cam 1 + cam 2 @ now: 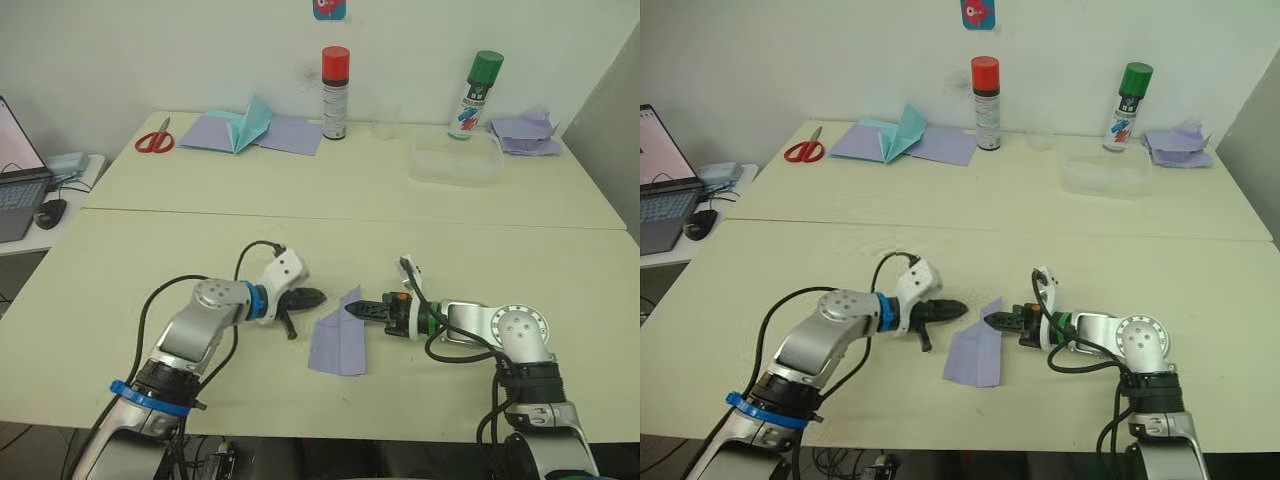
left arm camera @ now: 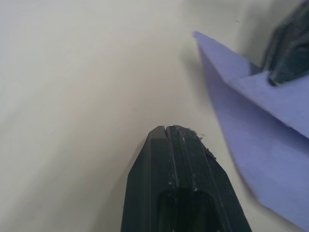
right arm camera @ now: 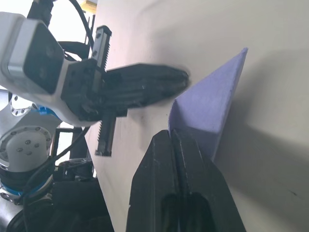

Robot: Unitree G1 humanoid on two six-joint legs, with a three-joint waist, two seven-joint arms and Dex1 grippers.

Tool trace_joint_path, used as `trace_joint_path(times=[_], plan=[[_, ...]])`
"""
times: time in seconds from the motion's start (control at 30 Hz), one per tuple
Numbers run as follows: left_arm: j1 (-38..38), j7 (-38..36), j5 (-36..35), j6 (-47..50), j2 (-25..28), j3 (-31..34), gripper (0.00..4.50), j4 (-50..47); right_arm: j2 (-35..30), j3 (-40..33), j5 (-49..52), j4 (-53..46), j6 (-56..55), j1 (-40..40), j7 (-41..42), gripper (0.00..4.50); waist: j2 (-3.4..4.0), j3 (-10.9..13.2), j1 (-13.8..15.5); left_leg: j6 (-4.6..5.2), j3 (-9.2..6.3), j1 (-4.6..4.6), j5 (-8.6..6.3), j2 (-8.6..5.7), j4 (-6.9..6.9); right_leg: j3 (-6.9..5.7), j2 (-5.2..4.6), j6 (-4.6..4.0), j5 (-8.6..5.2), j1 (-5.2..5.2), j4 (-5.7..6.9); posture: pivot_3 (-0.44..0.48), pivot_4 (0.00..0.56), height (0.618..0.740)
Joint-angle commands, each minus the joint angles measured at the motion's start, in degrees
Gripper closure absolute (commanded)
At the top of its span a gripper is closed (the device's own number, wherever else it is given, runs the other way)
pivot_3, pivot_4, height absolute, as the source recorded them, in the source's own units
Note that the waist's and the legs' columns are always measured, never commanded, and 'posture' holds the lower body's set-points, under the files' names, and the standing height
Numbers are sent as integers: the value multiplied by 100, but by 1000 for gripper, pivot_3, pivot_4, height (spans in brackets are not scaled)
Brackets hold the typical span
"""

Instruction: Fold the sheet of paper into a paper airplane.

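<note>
Sheet of paper (image 1: 338, 342), partly folded, on tabletop (image 1: 450, 250): our right pincer (image 1: 352, 309) closed pinching its raised flap; left pincer (image 1: 318, 297) closed, empty; we judge next: press crease flat

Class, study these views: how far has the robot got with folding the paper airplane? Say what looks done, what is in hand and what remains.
Done: the sheet of paper already has one corner folded, giving a pointed end. In hand: the right gripper is shut on that raised flap, while the left gripper, fingers shut, sits beside the sheet without touching it. Left: it is still a broad shape, so the narrowing folds and wings appear not yet made.
</note>
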Motion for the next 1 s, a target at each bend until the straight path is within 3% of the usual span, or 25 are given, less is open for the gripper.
trace_joint_path(times=[0.03, 0.07, 0.17, 0.4, 0.77, 0.93, 1.0], plan=[[-133, 44, -237, -119, -275, 148, 4500, -132, 58, -10, -132, -80, 19, -72, 73, 4462, 0, 0, 2, 0, 0, -2, 0, -1, 1, 1, -1, -3, 1, 0, 0, 0, 150, 740], [-137, 44, -218, -124, -315, 119, 4500, -127, 66, -18, -161, -87, 24, -78, 88, 4462, 0, 0, 1, 0, 0, -4, 0, -2, 4, 2, -1, -6, 3, 0, -2, 0, 150, 740], [-120, 37, -135, -144, -325, 58, 4500, -126, 147, -145, -126, -41, 61, -105, 48, 3877, 1, 5, -8, 0, 1, -8, 0, -2, 8, 3, -1, -12, 7, -2, -2, 0, 150, 740], [42, -230, -371, 47, -53, 162, 4500, -456, 541, -749, 145, 244, 209, -218, -373, 1438, 3, 10, -8, 0, -2, -15, 0, -4, 8, 3, -1, -12, 7, -6, -1, 0, 150, 740], [201, -609, -1705, 1157, 484, 704, 4500, -1903, 792, -906, 1, 343, 458, -213, -726, 1438, 8, 15, -32, -1, -3, -16, 0, -5, 8, 3, -3, -11, 6, -6, -2, 0, 150, 740], [116, -648, -1913, 1323, 710, 757, 4500, -2119, 685, -556, -256, 100, 451, -125, -443, 1438, 8, 15, -34, -1, -3, -15, 0, -5, 8, 4, -2, -10, 6, -6, -2, 0, 150, 740], [74, -646, -1944, 1312, 771, 757, 4500, -2101, 665, -460, -373, 43, 387, -95, -332, 1967, 8, 15, -34, -1, -4, -15, 0, -5, 8, 3, -1, -10, 5, -7, -2, 0, 150, 740]])
